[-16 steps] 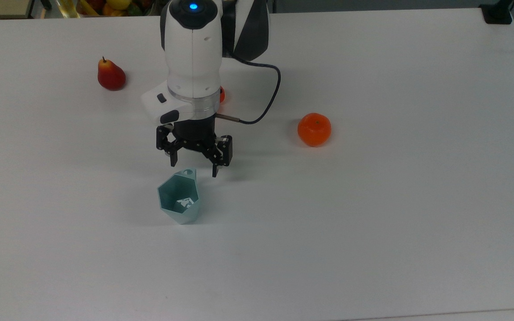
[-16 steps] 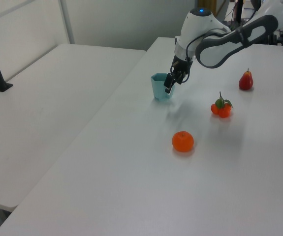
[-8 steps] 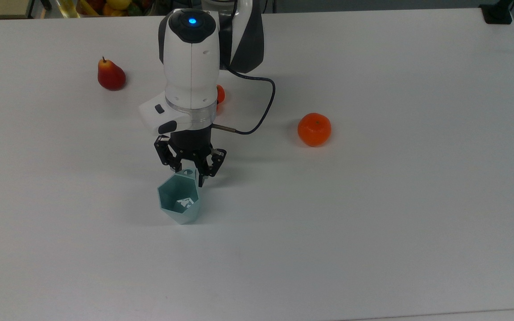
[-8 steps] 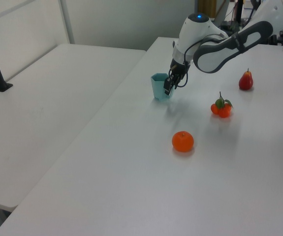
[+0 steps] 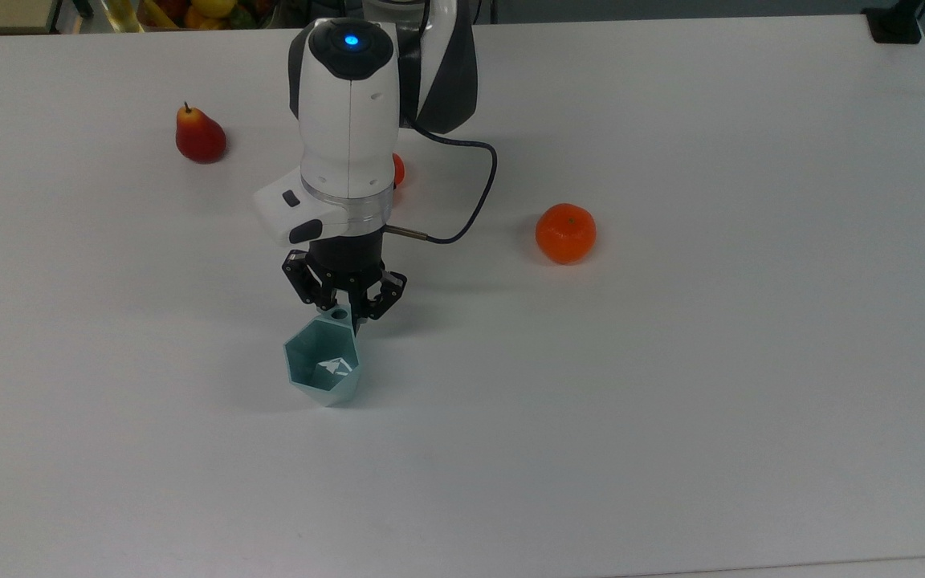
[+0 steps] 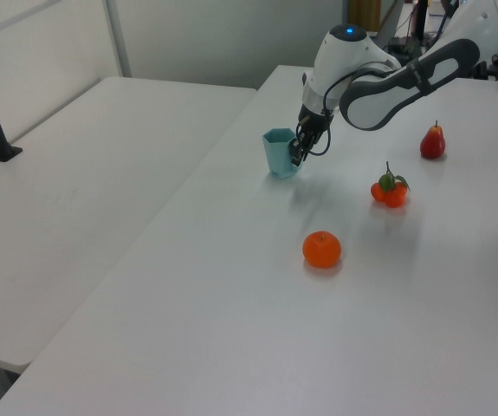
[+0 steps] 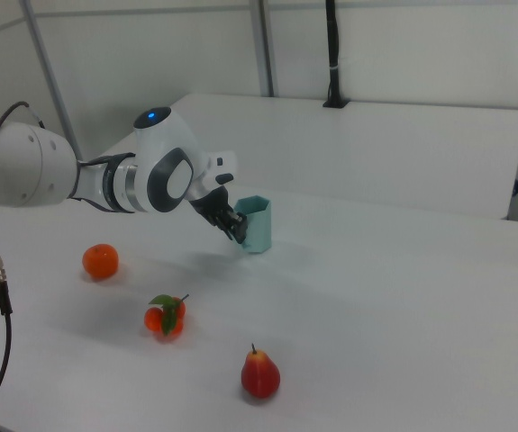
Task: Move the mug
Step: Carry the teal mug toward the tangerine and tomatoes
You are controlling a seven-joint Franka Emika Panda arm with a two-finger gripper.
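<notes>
Mug (image 5: pixel 323 365): pale teal, faceted, hexagonal rim, smooth matte; mid-table, towards the top view's near edge. Gripper (image 5: pixel 341 311): black fingers clamped on the mug's small holed handle tab. Risk: thin tab may slip or let the mug swing. Nearby: glossy round orange (image 5: pixel 565 233), red pear (image 5: pixel 199 135).

1 mug (image 5: pixel 323 366), 1 orange (image 5: pixel 565 233), 1 pear (image 5: pixel 199 135), 1 small leafy cluster of tomato-like fruits (image 6: pixel 391 189), 1 gripper (image 5: pixel 342 309), 1 white table (image 5: pixel 671 401), 1 black cable (image 5: pixel 478 193)
</notes>
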